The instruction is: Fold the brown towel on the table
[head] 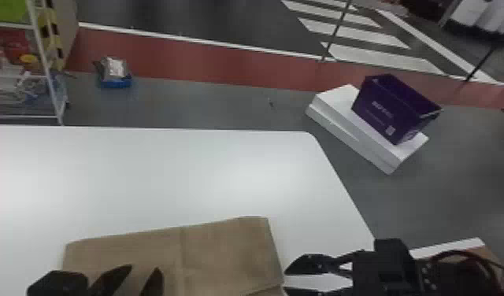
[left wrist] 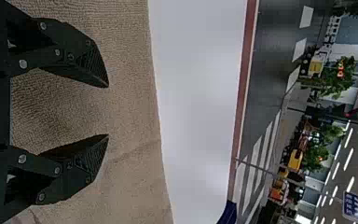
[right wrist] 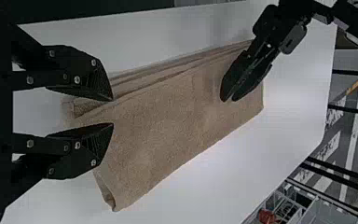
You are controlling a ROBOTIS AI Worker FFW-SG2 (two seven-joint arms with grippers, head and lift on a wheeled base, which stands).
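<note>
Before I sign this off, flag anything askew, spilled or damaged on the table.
The brown towel lies slightly askew: its far edge slants against the far edge of the white table. Its layers also look uneven, staggered along one long side. Nothing looks spilled or damaged.

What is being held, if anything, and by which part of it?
Nothing is held: the left tool and right tool are both open, and the towel lies ungripped on the table.
</note>
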